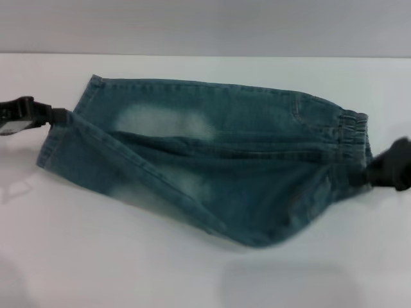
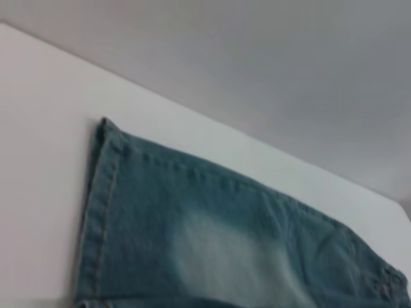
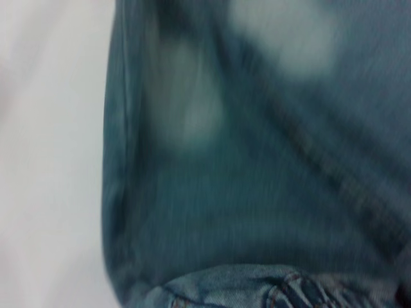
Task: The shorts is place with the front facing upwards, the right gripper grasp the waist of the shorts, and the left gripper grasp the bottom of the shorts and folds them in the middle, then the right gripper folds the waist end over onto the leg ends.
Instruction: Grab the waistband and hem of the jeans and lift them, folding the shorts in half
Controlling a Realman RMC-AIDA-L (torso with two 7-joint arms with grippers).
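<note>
Roughly, near to far
Table: white table (image 1: 128,269), bare along the near edge in the head view
Shorts: the shorts (image 1: 218,160) lie lengthwise across the table, waist toward the robot's right, legs toward its left; the near leg is lifted and partly folded over toward the far one, with a diagonal crease running across it
Right gripper: the right gripper (image 1: 379,170) sits at the waist (image 1: 353,128) on the right side, touching the gathered band; it looks clamped on the cloth, though the fingers themselves are blurred
Left gripper: the left gripper (image 1: 61,117) is at the bottom of the shorts (image 1: 64,138), meeting the hem between the two legs; closed on the hem as far as can be seen
Far leg: lies flat, its stitched hem (image 2: 96,212) straight on the table in the left wrist view
Wall: grey wall (image 1: 205,25) behind the table
</note>
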